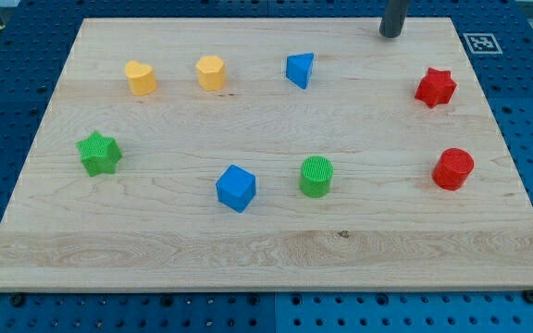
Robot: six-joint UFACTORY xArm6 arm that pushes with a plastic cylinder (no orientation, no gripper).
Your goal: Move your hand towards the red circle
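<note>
The red circle [453, 168] sits near the board's right edge, at mid height. My tip [391, 33] is at the view's top, right of centre, on the board's far edge. It is well above and to the left of the red circle, touching no block. A red star [435, 87] lies between them, to the right of my tip and above the red circle.
A blue triangle-like block [300, 69], a yellow hexagon [211, 72] and a yellow heart [141, 78] line the upper part. A green star [98, 153] is at the left. A blue cube [236, 188] and a green circle [316, 176] sit near the centre bottom.
</note>
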